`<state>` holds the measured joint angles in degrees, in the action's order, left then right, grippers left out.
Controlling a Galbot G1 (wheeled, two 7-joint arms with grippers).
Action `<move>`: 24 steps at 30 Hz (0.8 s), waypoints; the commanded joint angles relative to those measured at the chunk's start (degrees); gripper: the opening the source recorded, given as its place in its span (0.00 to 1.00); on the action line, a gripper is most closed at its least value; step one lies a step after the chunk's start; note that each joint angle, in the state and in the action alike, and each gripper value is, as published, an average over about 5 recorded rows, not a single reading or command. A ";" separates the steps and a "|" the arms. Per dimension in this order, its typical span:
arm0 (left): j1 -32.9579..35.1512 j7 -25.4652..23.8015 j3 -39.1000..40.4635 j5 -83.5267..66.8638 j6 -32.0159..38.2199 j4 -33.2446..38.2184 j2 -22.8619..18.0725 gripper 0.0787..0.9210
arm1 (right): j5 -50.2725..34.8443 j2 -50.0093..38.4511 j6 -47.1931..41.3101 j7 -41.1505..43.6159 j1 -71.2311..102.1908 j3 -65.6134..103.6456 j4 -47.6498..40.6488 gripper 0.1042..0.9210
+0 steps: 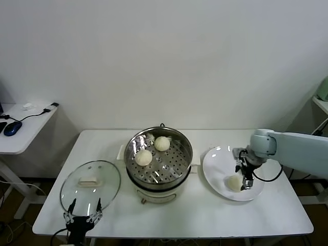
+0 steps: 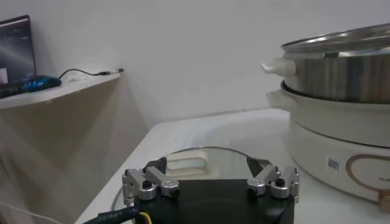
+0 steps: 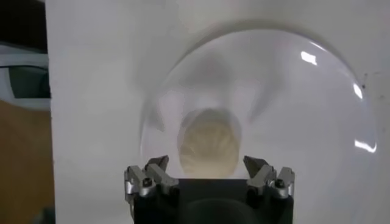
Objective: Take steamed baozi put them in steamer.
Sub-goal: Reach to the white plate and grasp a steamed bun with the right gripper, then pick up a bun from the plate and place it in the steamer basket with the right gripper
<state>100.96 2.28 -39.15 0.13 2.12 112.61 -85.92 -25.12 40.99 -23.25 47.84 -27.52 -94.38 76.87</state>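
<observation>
Now right gripper (image 3: 207, 173) open above baozi (image 3: 209, 145), mid-plate (image 3: 317, 91).

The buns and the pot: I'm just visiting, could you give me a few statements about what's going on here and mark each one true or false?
1. One baozi lies on the white plate. True.
2. The right gripper is open above that bun. True.
3. The steamer holds no buns. False: at least two lie on its perforated tray.
4. The glass lid covers the steamer. False: it lies on the table, on the robot's left of the pot.
5. The left gripper holds a bun. False: it is open and empty near the lid.
</observation>
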 commanded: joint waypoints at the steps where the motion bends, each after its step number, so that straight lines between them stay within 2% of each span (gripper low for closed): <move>1: -0.15 0.00 0.08 -0.04 -0.06 -0.16 0.07 0.88 | 1.71 1.44 -1.07 -1.40 5.44 3.94 -3.36 0.88; 9: -0.52 0.01 0.09 -0.15 -0.06 -0.43 0.06 0.88 | 1.50 2.75 -1.30 -1.18 6.00 4.11 -4.11 0.87; 17: -0.44 0.02 0.11 -0.13 -0.08 -0.33 -0.06 0.88 | 2.44 2.28 -1.30 -0.54 4.22 3.77 -2.73 0.69; 24: -0.49 -0.02 0.35 0.07 -0.16 -0.19 -0.10 0.88 | -0.23 3.28 0.73 2.50 -7.69 -1.02 0.00 0.67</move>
<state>100.50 2.30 -38.87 0.12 1.99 112.34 -85.99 -23.60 43.28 -23.90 48.18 -25.53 -92.00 75.12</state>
